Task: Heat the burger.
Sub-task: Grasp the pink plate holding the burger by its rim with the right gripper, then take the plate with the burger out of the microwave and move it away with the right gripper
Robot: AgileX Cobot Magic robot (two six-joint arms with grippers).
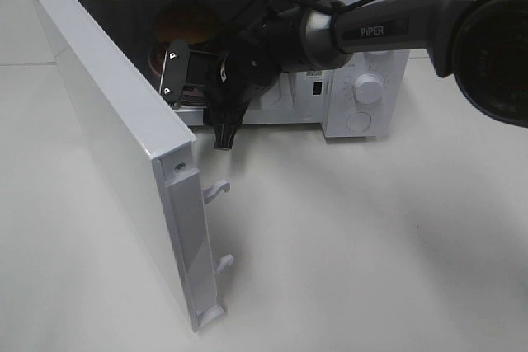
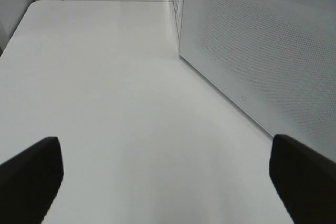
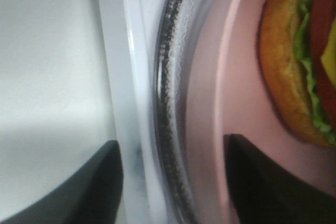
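We see the microwave [image 1: 363, 80] standing at twelve o'clock on the white table [image 1: 355, 245], its door [image 1: 115, 146] swung wide toward seven o'clock, with two latch hooks along its free edge. The burger [image 1: 188, 24] sits inside the cavity on a pink plate [image 3: 210, 129], which rests on the glass turntable [image 3: 170, 103]; in the right wrist view the plate's rim lies just inside the turntable's ridged rim. The right gripper [image 3: 173, 182] reaches into the cavity mouth, its fingers [image 3: 262, 182] apart and straddling the plate's near rim and the sill; we cannot tell whether they press on the rim. The left gripper [image 2: 168, 177] hangs over bare tabletop beside the door's outer face, jaws spread wide with nothing between them. Open table runs from three to six o'clock.
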